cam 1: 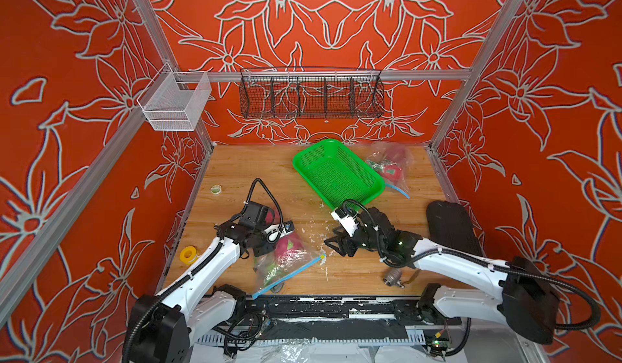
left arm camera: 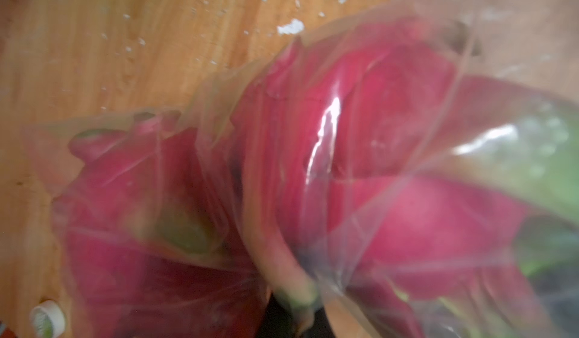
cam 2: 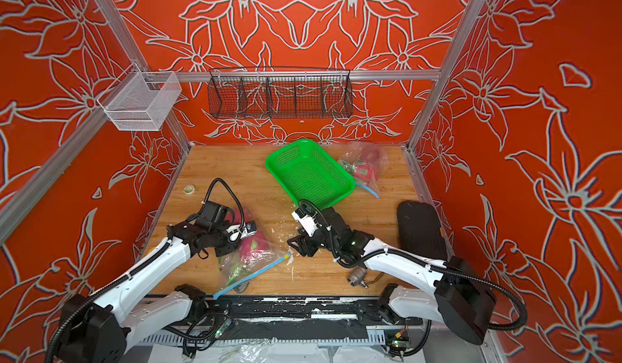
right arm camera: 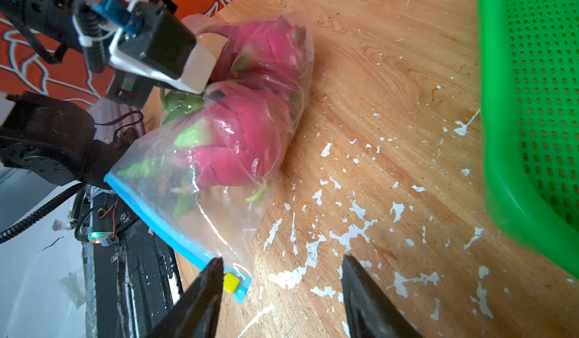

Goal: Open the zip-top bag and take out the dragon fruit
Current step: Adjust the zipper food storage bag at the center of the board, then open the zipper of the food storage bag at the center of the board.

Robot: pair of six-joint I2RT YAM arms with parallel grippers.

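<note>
near the front edge of the table (cam 1: 235,166), the left gripper (cam 1: 267,241) was pinched shut on the zip-top bag (cam 1: 289,270), dragon fruit (cam 1: 286,243) inside it; the right gripper (right arm camera: 282,289) stood with jaws well apart, just beside the yellow slider (right arm camera: 231,282).

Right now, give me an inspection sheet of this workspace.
Surface: wooden tabletop, white flakes.
Job's things: zip-top bag looks zipped, dragon fruit inside; second bag at the back.
Clutter: green basket, pale tape roll, yellow tape roll, metal fitting, black pad.
Grippers: left gripper shut on the zip-top bag; right gripper open beside the yellow slider.
Cables: black conduit loops over both wrists; loose wires at front.
Surroundings: orange floral walls, black wire basket, mesh bin.
</note>
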